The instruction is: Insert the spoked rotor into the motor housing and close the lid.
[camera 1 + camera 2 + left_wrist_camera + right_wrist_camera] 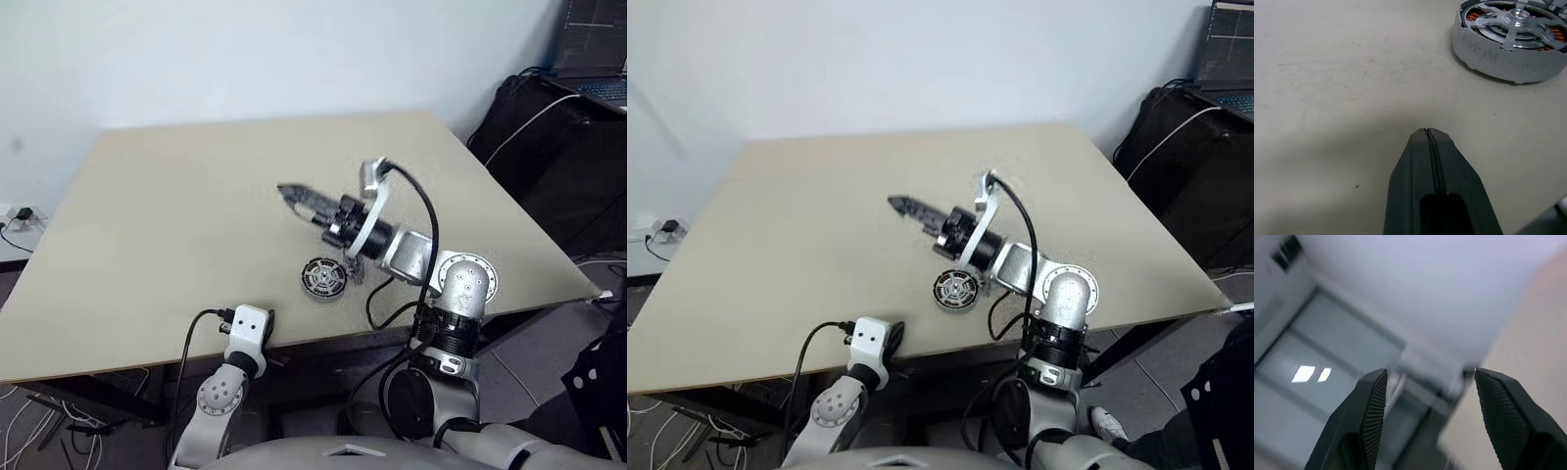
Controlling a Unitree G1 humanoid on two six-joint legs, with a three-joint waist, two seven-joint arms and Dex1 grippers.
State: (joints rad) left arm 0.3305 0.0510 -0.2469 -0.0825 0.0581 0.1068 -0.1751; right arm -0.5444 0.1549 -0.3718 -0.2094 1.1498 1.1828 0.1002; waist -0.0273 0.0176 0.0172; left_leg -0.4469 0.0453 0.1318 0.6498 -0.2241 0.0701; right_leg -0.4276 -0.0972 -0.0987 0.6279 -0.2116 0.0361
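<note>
Rotor (1515, 22): seated in the motor housing (1498, 54) on the desk (176, 225).
Right pincer (1427, 416): apart, empty, raised clear.
Left pincer (1428, 147): together, idle nearby.

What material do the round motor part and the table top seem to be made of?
The motor housing looks like metal: matt grey outer wall, coppery windings inside. The spoked rotor seated in it looks like bright polished metal. The table has a matt beige top, perhaps laminate; the pictures leave that open.
</note>
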